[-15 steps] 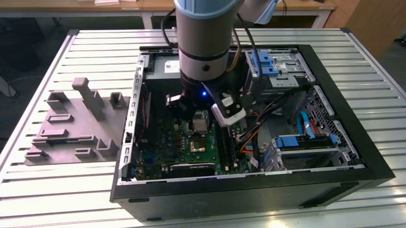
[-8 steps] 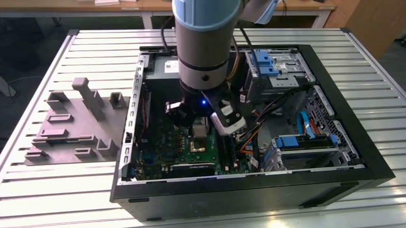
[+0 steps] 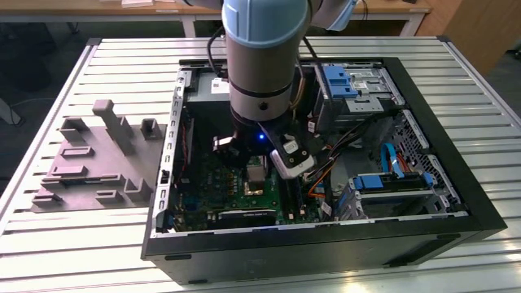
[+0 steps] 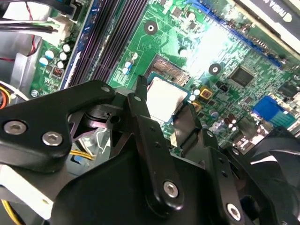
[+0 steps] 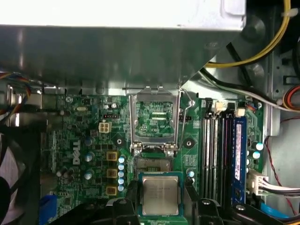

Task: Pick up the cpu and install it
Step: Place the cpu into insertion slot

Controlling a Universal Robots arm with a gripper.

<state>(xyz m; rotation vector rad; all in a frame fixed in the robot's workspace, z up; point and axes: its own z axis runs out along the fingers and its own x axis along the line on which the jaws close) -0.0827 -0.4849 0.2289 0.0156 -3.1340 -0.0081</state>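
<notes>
The cpu (image 5: 160, 200), a small flat square chip with a pale metal top, sits between my black fingers (image 5: 132, 194). My gripper (image 5: 161, 186) is shut on it, one finger at each side edge. It hangs just off the open socket (image 5: 152, 164), whose metal load frame (image 5: 154, 117) stands flipped up behind it. In the second wrist view the cpu (image 4: 161, 91) hovers at the near edge of the socket (image 4: 169, 68), held by my gripper (image 4: 164, 101). The exterior view has my gripper (image 3: 257, 162) low inside the computer case (image 3: 456, 183), over the green motherboard (image 3: 219, 189).
A grey metal box (image 5: 117, 42) overhangs the board beyond the socket. Memory slots (image 5: 220, 150) and cables (image 5: 262, 47) run beside it, and a fan (image 5: 9, 173) is on the other side. On the slatted table, a grey fixture tray (image 3: 89, 159) lies at the exterior view's left.
</notes>
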